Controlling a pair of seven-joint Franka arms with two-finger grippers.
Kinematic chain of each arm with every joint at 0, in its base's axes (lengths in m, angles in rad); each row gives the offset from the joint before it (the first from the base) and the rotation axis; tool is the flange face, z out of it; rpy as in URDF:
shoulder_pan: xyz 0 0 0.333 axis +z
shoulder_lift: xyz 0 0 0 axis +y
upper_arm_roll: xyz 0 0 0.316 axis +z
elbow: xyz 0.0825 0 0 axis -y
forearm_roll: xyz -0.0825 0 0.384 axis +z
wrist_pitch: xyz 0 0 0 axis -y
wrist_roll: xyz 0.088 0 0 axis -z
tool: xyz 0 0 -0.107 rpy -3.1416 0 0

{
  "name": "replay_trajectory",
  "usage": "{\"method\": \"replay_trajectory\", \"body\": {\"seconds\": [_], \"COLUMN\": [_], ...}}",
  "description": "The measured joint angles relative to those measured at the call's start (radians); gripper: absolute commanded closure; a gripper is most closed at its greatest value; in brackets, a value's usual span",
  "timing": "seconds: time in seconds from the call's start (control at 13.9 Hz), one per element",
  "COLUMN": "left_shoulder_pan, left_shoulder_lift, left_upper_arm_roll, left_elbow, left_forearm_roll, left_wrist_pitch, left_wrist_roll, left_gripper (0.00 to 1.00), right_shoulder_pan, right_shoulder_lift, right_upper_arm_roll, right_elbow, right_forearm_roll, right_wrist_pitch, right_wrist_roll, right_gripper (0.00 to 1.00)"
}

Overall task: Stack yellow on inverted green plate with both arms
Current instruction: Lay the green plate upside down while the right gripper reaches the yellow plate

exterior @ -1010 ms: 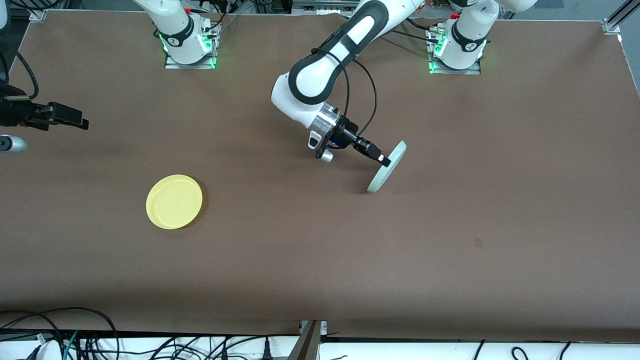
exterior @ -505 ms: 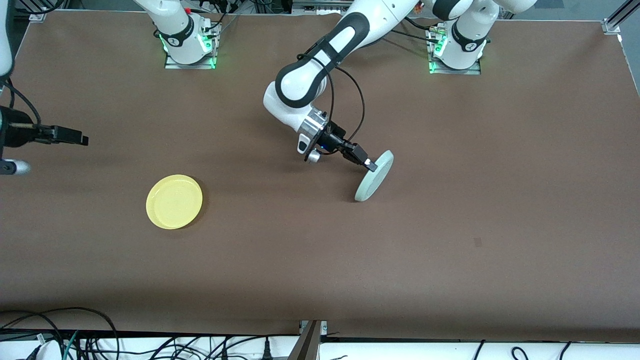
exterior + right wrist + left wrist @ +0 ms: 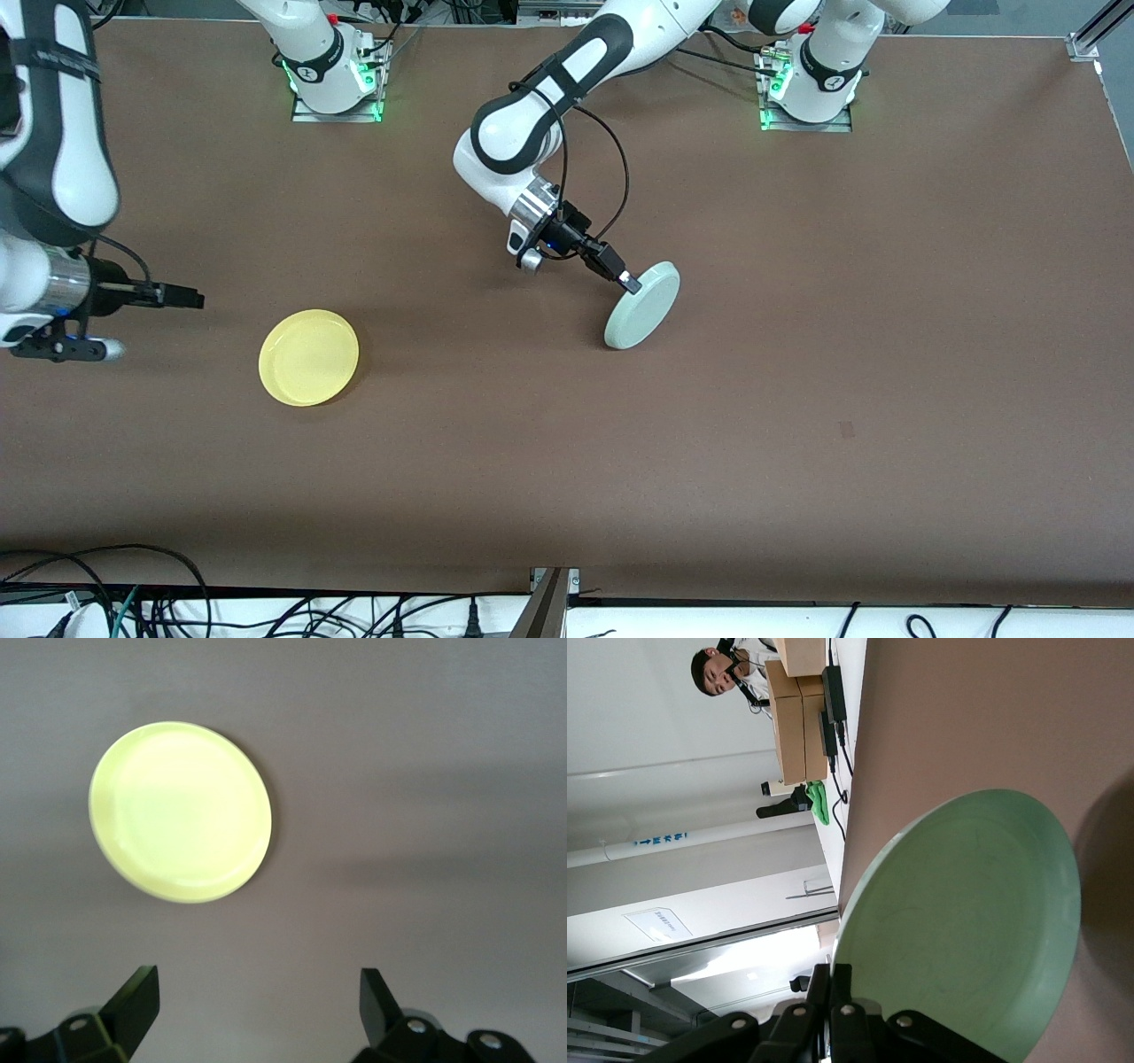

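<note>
Green plate point(image 3: 641, 306) tilted, rim pinched by left gripper point(image 3: 627, 282) | right gripper point(image 3: 257, 1005) spread, near yellow point(image 3: 308, 357) | watch: thin pinch may slip mid-flip.

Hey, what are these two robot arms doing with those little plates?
The left gripper is pinching the rim of the green plate and holding it tilted, its lower edge at or near the brown table, apparently to lay it upside down. The right gripper is open, hanging near the yellow plate, which lies flat and untouched toward the right arm's end. Nothing is stacked yet.
</note>
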Motion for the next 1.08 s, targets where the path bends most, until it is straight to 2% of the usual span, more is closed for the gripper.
{"method": "replay_trajectory", "body": {"seconds": [0.07, 0.14, 0.29, 0.43, 0.65, 0.79, 1.08], "left_shoulder_pan": [-0.007, -0.012, -0.016, -0.017, -0.006, 0.04, 0.148], "left_shoulder_lift": [0.002, 0.004, 0.008, 0.009, 0.01, 0.01, 0.005], "left_upper_arm_roll": [0.0, -0.001, -0.004, -0.012, -0.007, -0.005, -0.006], "left_elbow": [0.001, 0.002, 0.009, 0.038, 0.129, 0.187, 0.263], "left_forearm_roll": [0.0, -0.002, -0.014, -0.083, -0.295, -0.424, -0.65], "left_wrist_pitch": [0.0, 0.002, 0.034, 0.073, 0.149, 0.202, 0.299], "left_wrist_roll": [0.0, 0.0, -0.001, -0.008, -0.032, -0.047, -0.142], "left_gripper": [0.55, 0.01, 0.0, 0.0, 0.0, 0.0, 0.0], "right_shoulder_pan": [0.0, 0.0, 0.0, 0.0, 0.0, 0.0, 0.0], "right_shoulder_lift": [0.004, 0.011, 0.035, 0.055, 0.072, 0.089, 0.145], "right_upper_arm_roll": [0.0, 0.0, 0.001, 0.002, 0.003, 0.003, 0.003], "right_elbow": [-0.054, -0.1, -0.156, -0.199, -0.282, -0.321, -0.335], "right_forearm_roll": [0.006, 0.011, 0.039, 0.093, 0.115, 0.141, 0.279], "right_wrist_pitch": [0.073, 0.134, 0.209, 0.281, 0.426, 0.496, 0.57], "right_wrist_roll": [0.0, 0.0, 0.0, -0.009, -0.03, -0.032, -0.098], "right_gripper": [0.0, 0.0, 0.0, 0.0, 0.0, 0.0, 0.0]}}
